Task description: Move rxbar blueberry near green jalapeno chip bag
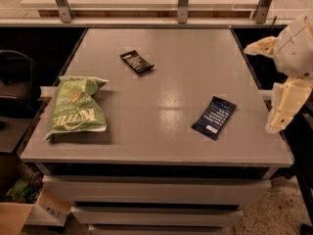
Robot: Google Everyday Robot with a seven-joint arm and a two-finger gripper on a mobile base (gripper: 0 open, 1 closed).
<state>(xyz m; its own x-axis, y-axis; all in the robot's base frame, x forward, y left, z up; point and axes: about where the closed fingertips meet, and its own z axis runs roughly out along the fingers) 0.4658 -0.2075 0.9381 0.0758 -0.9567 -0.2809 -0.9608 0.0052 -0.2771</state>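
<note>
The rxbar blueberry (214, 117), a flat navy-blue wrapper with white text, lies on the right half of the grey table (166, 82), near the front. The green jalapeno chip bag (76, 107), crinkled light green with white "Kettle" lettering, lies at the table's left front. My gripper (286, 104), cream-coloured, hangs at the table's right edge, to the right of the blue bar and apart from it. It holds nothing that I can see.
A black bar wrapper (136, 62) lies at the table's back, left of centre. Metal posts (183, 3) stand along the back edge. A cardboard box (19, 214) sits on the floor at the lower left. Drawers (156, 192) are below the tabletop.
</note>
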